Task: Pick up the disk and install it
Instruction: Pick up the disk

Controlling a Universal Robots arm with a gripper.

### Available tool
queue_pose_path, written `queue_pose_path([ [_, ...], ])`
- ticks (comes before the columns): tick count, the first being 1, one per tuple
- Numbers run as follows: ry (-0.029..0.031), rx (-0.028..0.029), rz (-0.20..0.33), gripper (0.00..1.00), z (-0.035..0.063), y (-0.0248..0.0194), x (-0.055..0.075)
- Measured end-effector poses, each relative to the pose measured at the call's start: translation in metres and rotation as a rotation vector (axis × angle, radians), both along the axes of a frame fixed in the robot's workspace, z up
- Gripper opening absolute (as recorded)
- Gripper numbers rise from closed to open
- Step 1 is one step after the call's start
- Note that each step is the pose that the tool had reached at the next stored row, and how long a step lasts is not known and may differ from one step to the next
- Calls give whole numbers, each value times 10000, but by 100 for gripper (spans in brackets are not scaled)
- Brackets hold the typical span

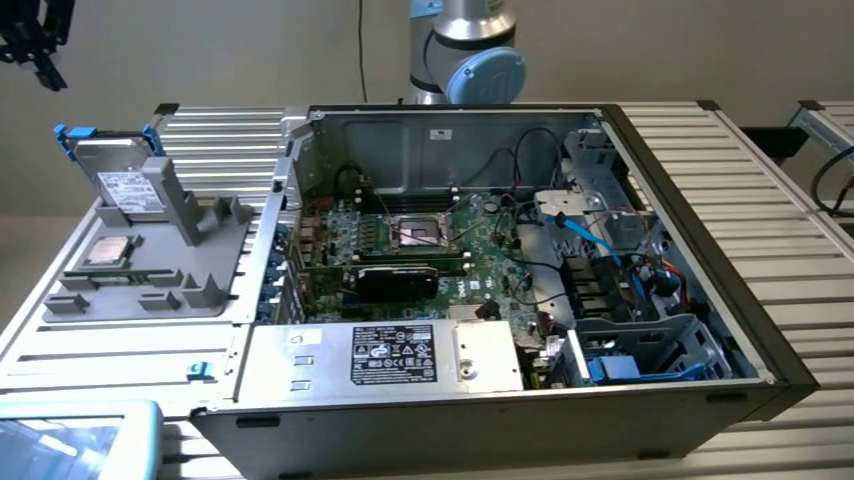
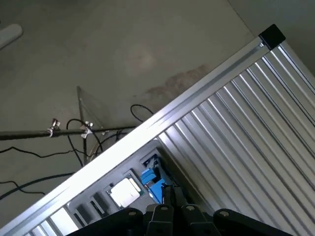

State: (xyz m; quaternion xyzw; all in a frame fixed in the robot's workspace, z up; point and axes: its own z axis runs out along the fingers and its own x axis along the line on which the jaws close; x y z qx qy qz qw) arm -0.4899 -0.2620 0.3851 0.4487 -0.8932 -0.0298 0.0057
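Arm (image 1: pixel 465 60) holds shut jaws high above the disk (image 1: pixel 130 185).

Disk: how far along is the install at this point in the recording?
Done: nothing yet. The disk stands upright in the grey holder beside the open computer case, not inside it. In hand: nothing; the tool is shut and empty. Left: the whole job, both the pick-up and the install.
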Motion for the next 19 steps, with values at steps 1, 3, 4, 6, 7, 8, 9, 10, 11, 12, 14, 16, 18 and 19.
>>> queue_pose_path([
  [1,0,-1,181,11,0,0,0],
  [3,0,-4,550,11,0,0,0],
  [4,0,-5,732,11,0,0,0],
  [6,1,-22,1088,11,0,1,0],
  [7,4,-61,1233,11,1,1,0],
  [8,6,-110,1380,11,0,1,0],
  [9,5,-142,1544,11,-1,0,0],
  [10,5,-161,1723,11,-1,-1,0],
  [11,5,-171,1898,11,-1,-1,0],
  [12,6,-173,2077,11,1,-1,0],
  [14,1,-173,2452,11,0,0,0],
  [16,-2,-174,2812,11,0,0,0],
  [18,-6,-173,3172,11,0,0,0],
  [19,-9,-174,3351,11,0,0,0],
])
